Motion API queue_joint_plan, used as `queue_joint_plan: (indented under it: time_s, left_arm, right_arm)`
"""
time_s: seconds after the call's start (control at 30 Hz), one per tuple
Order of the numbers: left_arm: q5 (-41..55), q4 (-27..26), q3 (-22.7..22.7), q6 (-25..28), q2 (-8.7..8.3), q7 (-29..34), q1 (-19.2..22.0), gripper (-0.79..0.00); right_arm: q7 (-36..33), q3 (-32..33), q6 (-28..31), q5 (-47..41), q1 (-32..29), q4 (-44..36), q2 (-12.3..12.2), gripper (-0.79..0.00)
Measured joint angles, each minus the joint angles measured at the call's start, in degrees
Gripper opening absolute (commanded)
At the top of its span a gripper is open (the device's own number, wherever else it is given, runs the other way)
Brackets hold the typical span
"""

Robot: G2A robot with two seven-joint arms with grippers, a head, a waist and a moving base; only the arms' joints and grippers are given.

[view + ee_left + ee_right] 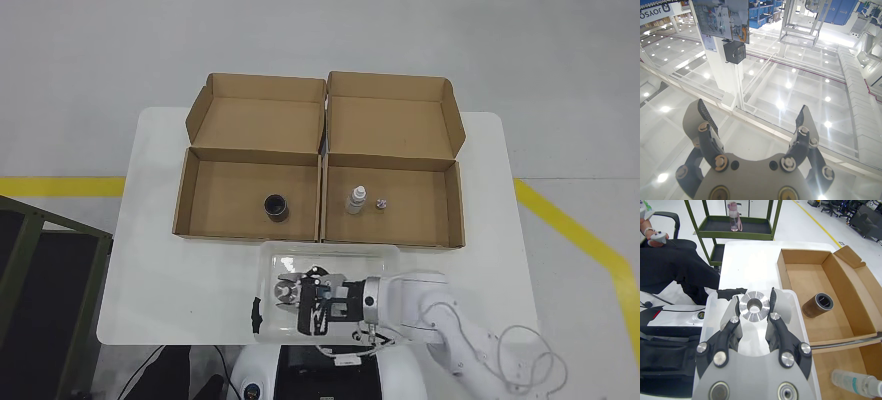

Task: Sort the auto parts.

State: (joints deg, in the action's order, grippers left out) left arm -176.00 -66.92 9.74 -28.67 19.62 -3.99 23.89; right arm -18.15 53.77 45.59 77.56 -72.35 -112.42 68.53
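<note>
A silver metal ring (754,308) with a centre hole sits between the fingers of my right gripper (754,303), which is shut on its sides over the clear plastic tray (710,302). From above, this gripper (290,293) and the ring (284,292) are at the tray's left end (330,247). A dark cylindrical bearing (817,307) lies in the left cardboard box (200,200). A small bottle (356,200) and a tiny part (381,203) lie in the right box (440,205). My left gripper (753,111) points up at the ceiling, open and holding nothing.
Both boxes stand side by side with lids folded back, just beyond the tray. A strip of black tape (730,292) sticks to the tray's rim. A green metal cart (738,228) stands off the table's left side. White table surface (180,290) lies left of the tray.
</note>
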Motion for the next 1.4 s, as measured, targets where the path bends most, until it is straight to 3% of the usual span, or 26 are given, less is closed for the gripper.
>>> queue_joint_plan:
  time_s: [0.9,1.4]
  left_arm:
    - [0.0,0.0,0.0,0.0,0.00,0.0,0.0,0.000]
    - [0.0,0.0,0.0,0.0,0.00,0.0,0.0,0.000]
  right_arm:
    - [5.3,13.1,-3.5,-11.3,0.6,-14.0,-1.6,-0.785]
    - [15.4,21.3,-4.8,-14.5,-2.4,-18.6,-2.2,-0.785]
